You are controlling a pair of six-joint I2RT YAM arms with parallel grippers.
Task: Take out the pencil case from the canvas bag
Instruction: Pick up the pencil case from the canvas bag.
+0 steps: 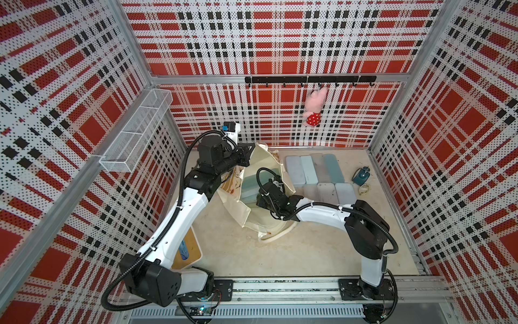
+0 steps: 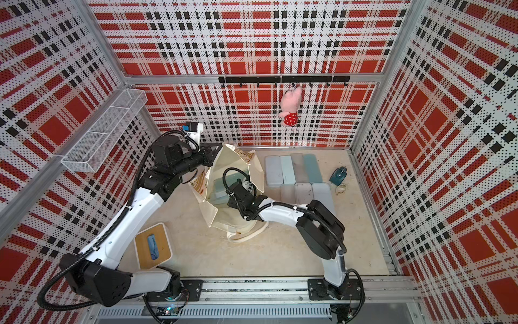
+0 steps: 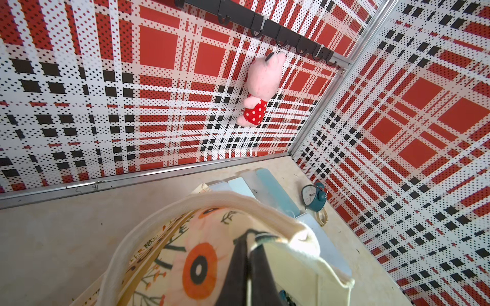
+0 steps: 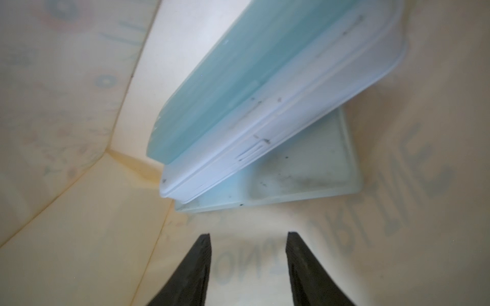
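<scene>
Inside cream canvas bag point(image 1: 260, 224): two pale-blue plastic pencil cases point(image 4: 265, 106); right gripper point(image 4: 248, 234) parted, empty; left gripper point(image 3: 248, 238) clamped on bag rim.

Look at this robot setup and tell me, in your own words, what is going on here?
The left tool is shut on the upper edge of the canvas bag, holding its mouth open. The right tool is down inside the bag with its jaws apart and nothing between them, facing a blue-lidded pencil case that leans on a paler case. Neither is gripped yet. Several similar cases lie in rows on the table beside the bag.
</scene>
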